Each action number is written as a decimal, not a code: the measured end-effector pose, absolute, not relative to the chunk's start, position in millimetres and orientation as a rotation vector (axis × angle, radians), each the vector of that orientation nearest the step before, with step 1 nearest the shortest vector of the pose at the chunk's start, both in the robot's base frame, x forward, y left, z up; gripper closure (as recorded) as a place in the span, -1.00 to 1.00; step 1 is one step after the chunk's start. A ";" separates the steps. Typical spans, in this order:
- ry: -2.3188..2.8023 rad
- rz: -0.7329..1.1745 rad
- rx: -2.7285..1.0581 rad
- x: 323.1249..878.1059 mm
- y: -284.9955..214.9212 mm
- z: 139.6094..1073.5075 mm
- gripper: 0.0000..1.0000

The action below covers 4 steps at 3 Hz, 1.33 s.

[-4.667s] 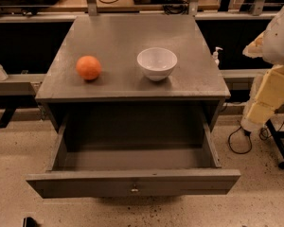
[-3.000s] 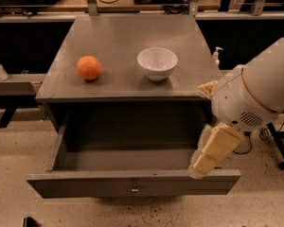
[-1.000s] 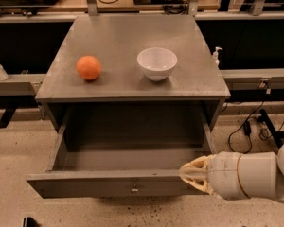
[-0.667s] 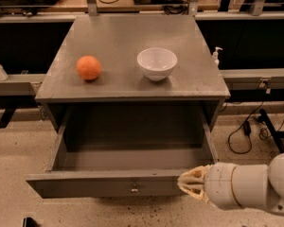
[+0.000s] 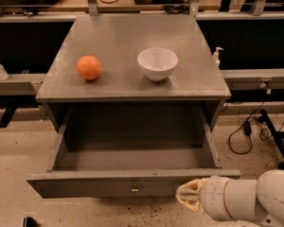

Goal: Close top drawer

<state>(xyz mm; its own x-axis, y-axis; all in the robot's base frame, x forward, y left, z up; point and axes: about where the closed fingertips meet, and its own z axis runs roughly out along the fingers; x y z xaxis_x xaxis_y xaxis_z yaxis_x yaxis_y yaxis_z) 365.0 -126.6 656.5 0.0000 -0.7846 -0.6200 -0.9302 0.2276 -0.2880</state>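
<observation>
Currently in view: a grey cabinet (image 5: 132, 32) is seen from the front and above, and its top drawer (image 5: 132, 157) stands wide open.
Top drawer: it is drawn far out from under the cabinet top, toward the camera. The grey floor and side walls of its deep box are shown.
Front panel: the drawer's flat front panel (image 5: 85, 187) lies across the lower part of the picture.
Knob: one small silver knob (image 5: 134, 189) is set at the centre of the front panel.
Gripper: the gripper (image 5: 188, 196) is placed at the lower right, just in front of the right part of the front panel and pointing left. Whether the panel is touched cannot be told.
Gripper state: it is shut.
Drawer against gripper: the drawer box lies behind the gripper and to its left. The knob is on about the same level, to its left and apart from it.
Arm: a thick white arm (image 5: 246, 205) is seen coming in from the lower right corner.
Cabinet top: an orange (image 5: 89, 67) is set on the left and a white bowl (image 5: 157, 63) stands upright right of centre, the two apart.
Surroundings: a speckled floor (image 5: 19, 145) is seen, with black cables (image 5: 239, 136) lying to the right of the cabinet.
</observation>
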 end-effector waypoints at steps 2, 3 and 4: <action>1.827 0.319 -1.559 395.3 -104.7 611.6 1.00; 1.819 0.318 -1.538 419.2 -97.0 602.5 1.00; 1.816 0.312 -1.527 442.3 -93.7 597.7 1.00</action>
